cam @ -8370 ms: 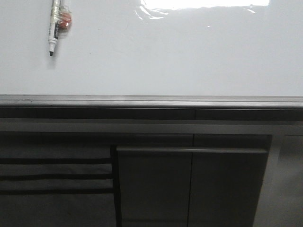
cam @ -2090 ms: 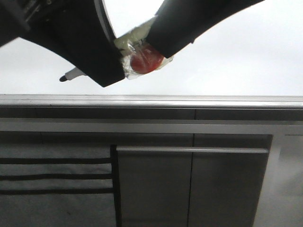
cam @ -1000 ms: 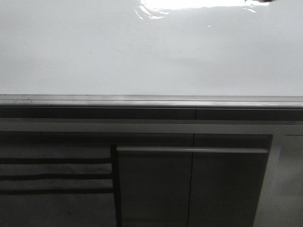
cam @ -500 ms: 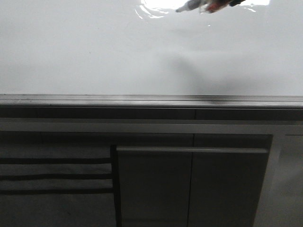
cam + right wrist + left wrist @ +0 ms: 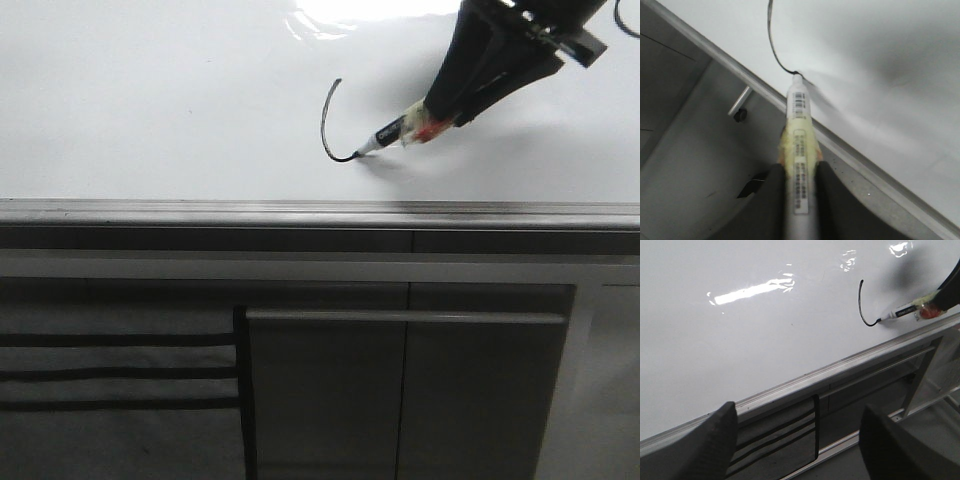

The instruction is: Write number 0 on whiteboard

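The whiteboard (image 5: pixel 150 110) lies flat, glossy white with a grey rim (image 5: pixel 200 212). On it is a thin black curved stroke (image 5: pixel 327 125), an open arc, not a closed 0. My right gripper (image 5: pixel 440 118) is shut on the marker pen (image 5: pixel 395 135), whose tip touches the board at the lower end of the stroke. The right wrist view shows the marker (image 5: pixel 799 135) between the fingers (image 5: pixel 771 200) and the stroke (image 5: pixel 771 35). My left gripper (image 5: pixel 800 440) is open and empty over the board's rim; its view shows the stroke (image 5: pixel 862 302) and marker (image 5: pixel 905 311).
Below the whiteboard's rim are dark grey cabinet panels (image 5: pixel 400 400) with a horizontal handle bar (image 5: pixel 400 317) and a slotted panel (image 5: pixel 110 370) at the left. Light glare (image 5: pixel 370 10) sits at the board's far side.
The right gripper with the marker has come down from the far side of the board to its near part. A curved black stroke is now on the board where there was none.
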You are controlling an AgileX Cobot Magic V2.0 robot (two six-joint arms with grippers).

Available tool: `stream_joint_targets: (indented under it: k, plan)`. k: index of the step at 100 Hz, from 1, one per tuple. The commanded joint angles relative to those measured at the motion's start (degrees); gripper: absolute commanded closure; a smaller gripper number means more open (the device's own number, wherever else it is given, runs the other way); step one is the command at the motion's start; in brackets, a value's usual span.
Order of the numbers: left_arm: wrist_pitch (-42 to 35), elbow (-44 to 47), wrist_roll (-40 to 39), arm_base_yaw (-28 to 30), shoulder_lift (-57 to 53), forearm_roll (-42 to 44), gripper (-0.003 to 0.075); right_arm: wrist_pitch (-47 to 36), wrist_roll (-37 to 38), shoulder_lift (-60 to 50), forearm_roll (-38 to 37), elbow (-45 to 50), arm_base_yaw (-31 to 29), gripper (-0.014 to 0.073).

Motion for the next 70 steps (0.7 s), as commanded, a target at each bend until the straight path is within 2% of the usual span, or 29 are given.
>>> stream_joint_targets:
  k: [1, 26, 37, 54, 70]
  plan:
    - [-4.22, -1.49, -0.46, 0.15, 0.15, -0.37, 0.0247, -7.93, 1.07, -3.01, -2.15, -3.79, -1.39, 0.0600]
    - [-4.22, -1.49, -0.46, 0.15, 0.15, -0.37, 0.0247, -8.56, 0.77, -1.51, -0.40, -7.63, 4.34, 0.0600]
    - [-4.22, -1.49, -0.46, 0.15, 0.15, 0.00, 0.0247, -3.52, 0.00, -1.58, -0.56, -7.63, 6.07, 0.0600]
    - [-3.57, -1.49, 3.59, -0.80, 0.15, -1.08, 0.0247, 3.59, -12.01, -8.87, -0.45, -1.25, 9.97, 0.0600]
    - [0.27, -2.24, 17.34, -6.22, 2.19, -8.26, 0.0247, 5.28, -26.76, -19.06, -0.45, 8.17, 13.27, 0.0600]
